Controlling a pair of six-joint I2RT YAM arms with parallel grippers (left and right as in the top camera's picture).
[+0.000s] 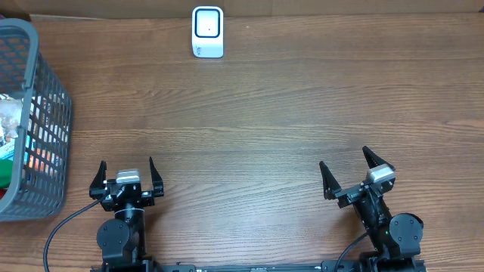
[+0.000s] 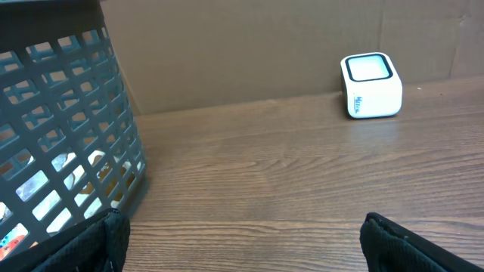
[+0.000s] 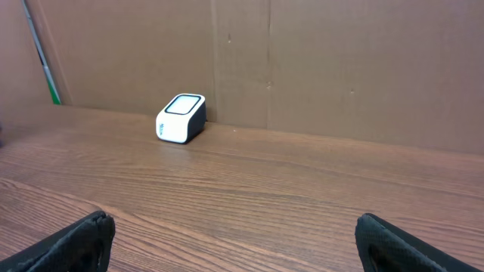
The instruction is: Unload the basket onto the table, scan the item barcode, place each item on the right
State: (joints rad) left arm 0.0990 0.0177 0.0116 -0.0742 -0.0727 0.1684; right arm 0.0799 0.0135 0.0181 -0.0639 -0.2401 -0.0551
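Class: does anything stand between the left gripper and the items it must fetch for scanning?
Yes. The lattice wall of the grey basket stands between the open left gripper and the items inside; the basket's top is open.

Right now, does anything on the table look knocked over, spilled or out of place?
Nothing stands out. The scanner sits upright at the far edge; the basket stands at the left, its items inside.

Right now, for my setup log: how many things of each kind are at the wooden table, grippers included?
White box-shaped barcode scanner: 1
Grey plastic mesh basket, contents uncountable: 1
Black two-finger grippers, left gripper and right gripper: 2
Total: 4
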